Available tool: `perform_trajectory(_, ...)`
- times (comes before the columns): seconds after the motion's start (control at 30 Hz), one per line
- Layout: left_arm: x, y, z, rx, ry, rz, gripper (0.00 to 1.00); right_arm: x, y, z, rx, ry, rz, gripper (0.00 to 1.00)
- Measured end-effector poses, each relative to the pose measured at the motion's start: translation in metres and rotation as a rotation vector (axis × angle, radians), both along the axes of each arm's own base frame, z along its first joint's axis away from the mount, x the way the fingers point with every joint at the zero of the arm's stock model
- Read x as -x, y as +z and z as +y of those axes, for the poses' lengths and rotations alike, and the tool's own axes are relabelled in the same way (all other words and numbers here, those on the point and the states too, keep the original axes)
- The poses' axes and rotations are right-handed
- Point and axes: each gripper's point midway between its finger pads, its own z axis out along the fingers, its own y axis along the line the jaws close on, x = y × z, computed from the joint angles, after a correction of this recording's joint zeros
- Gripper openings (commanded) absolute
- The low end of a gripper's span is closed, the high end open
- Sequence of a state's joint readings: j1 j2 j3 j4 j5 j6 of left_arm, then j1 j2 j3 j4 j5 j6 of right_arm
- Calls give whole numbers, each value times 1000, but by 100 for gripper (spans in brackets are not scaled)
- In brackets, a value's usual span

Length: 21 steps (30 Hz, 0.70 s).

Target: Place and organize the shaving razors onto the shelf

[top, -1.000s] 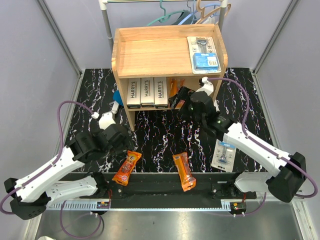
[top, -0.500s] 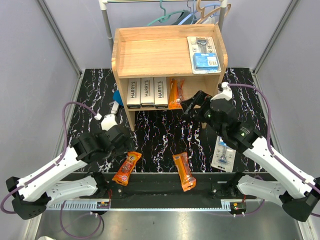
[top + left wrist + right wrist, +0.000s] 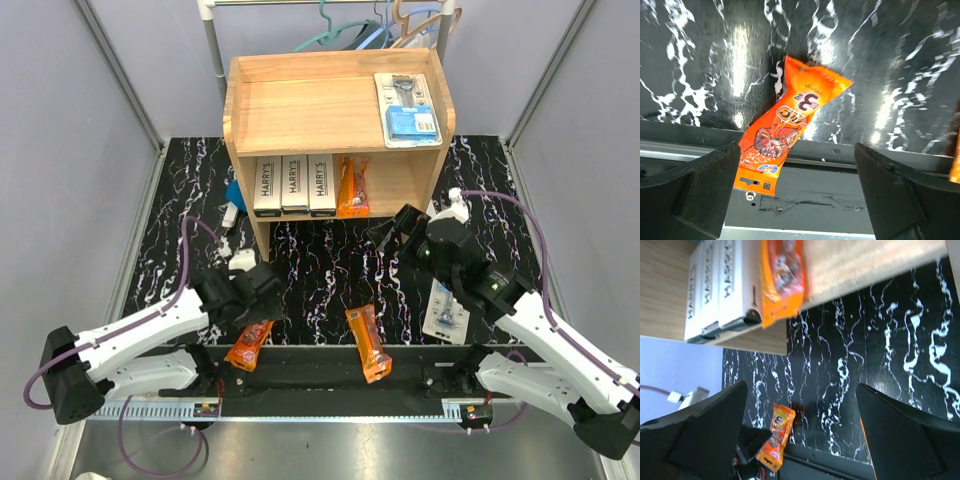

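Left tool (image 3: 796,155) wide open, empty, hovering over the orange packet (image 3: 790,125) to straddle it; right tool (image 3: 801,390) gapes empty too

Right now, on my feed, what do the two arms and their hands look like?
The left arm and right arm have white shells with black joints. A purple cable loops from each wrist back along the arm. The left hand and right hand are black, each with two broad, flat, matte fingers.
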<state>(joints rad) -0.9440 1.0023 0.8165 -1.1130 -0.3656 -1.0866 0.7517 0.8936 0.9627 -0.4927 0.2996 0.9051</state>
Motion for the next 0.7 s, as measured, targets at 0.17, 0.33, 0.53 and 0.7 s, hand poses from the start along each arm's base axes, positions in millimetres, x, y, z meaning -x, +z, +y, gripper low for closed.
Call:
perform_trajectory(0.17,6,-28,-3,-16,0,59,95,16,-24,-1,-14,23,57,100)
perform_trajectory(0.33,2,-51,-4,-45,11,95,88,46,-64,10,-6,81,140,100)
perform_trajectory(0.53,-3,-75,-8,-102,-4,154,69,72,-83,26,-3,147,183,98)
perform_trajectory(0.7,-4,-78,-12,-99,-27,158,39,76,-84,32,-19,158,184,98)
